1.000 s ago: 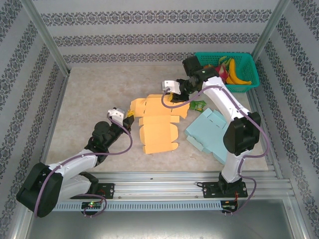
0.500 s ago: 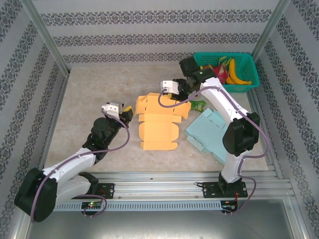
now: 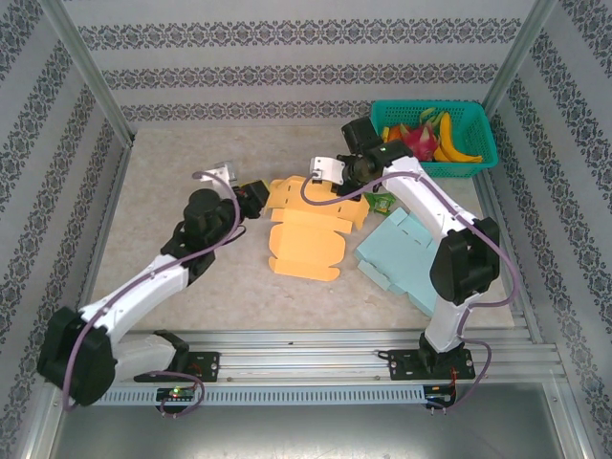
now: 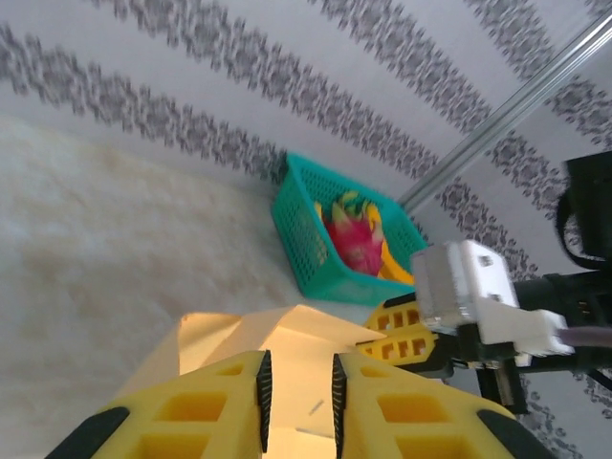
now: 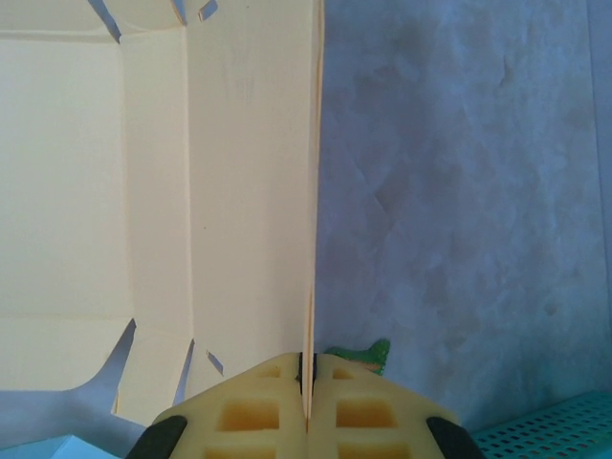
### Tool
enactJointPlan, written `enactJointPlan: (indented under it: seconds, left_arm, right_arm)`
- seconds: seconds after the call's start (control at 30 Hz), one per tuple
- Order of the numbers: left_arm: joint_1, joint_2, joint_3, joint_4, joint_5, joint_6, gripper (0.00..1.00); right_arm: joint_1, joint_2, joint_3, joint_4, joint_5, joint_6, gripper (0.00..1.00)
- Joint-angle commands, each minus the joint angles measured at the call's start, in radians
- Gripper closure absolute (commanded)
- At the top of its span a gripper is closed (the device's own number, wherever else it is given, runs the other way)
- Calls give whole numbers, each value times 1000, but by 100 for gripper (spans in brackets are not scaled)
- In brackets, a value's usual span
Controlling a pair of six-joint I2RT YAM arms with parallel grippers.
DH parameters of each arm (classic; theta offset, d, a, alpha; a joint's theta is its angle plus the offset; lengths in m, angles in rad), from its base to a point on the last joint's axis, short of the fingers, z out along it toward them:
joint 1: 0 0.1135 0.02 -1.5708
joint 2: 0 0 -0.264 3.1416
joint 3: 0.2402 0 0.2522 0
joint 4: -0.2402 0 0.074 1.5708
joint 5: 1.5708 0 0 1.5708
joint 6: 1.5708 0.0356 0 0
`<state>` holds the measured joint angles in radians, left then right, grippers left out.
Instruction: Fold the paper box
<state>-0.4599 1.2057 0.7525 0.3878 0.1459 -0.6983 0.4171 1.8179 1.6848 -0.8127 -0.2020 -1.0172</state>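
Orange paper box (long axis near-to-far) pinched at the far right corner

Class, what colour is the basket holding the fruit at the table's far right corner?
Teal green; the basket shows best in the top external view.

Top view: far edge of the orange paper box is covered by the right gripper and the cable looping over it — the flap underneath can't be made out. Left gripper sits at the box's left corner; fingertips too small to tell whether they touch the card. Green packet partly hidden behind the right arm, label unreadable. Blue box partly covered by that arm near the table's right edge. Left wrist view: box cut off by the bottom edge, only a peak visible between the fingers. Right wrist view: box cropped left and top — the clamped edge disappears between the pads.
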Motion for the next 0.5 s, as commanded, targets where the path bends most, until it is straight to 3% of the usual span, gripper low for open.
enactJointPlan:
  seconds: [0.0,0.17,0.47]
  left_arm:
    - [-20,83,66,-36,58,-100,75]
    - [-21,179,147,-84,-6,-78,75]
    - [-23,260,207,-89,-10,-76,76]
  right_arm:
    - [13,-49,-22,38,-24,14,100]
    - [16,-61,-38,55,-37,11,100]
    - [18,-70,-58,74,-45,1,100]
